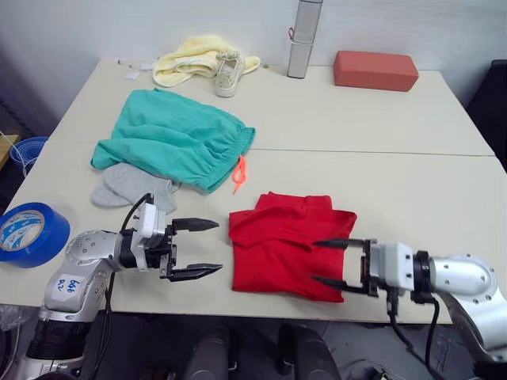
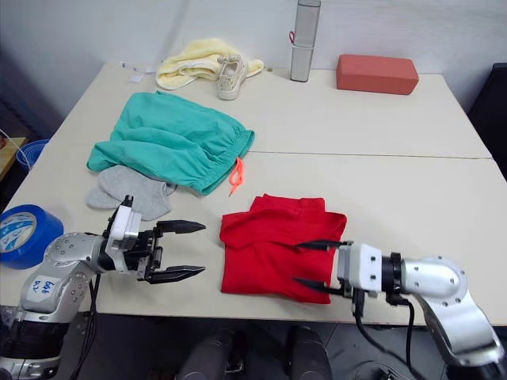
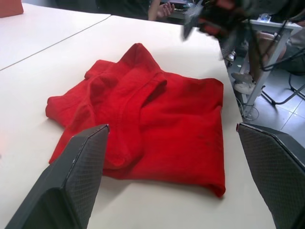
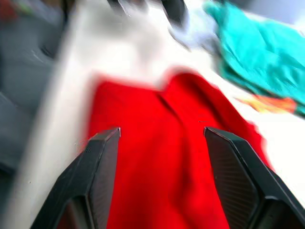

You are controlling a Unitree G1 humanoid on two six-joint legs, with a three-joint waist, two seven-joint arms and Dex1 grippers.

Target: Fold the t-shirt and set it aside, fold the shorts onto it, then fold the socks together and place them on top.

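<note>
Nearest the camera, two black-fingered grippers flank the bright red cotton t-shirt (image 1: 287, 253) at the table's front edge: the left gripper (image 1: 196, 248) hovers just beside its left side with fingers spread wide and empty, and the right gripper (image 1: 333, 262) reaches over its right edge, fingers likewise apart and holding nothing. The t-shirt lies folded into a rough, lumpy square (collar side bunched toward the back). By the look of it, the shirt fold is about done; the next move probably calls for gripping the bundle at both sides and shifting it aside without it unfolding. Teal-green fabric shorts (image 1: 178, 138) with a gathered waistband lie unfolded further back on the left, partly over the light grey knit socks (image 1: 131, 190).
</note>
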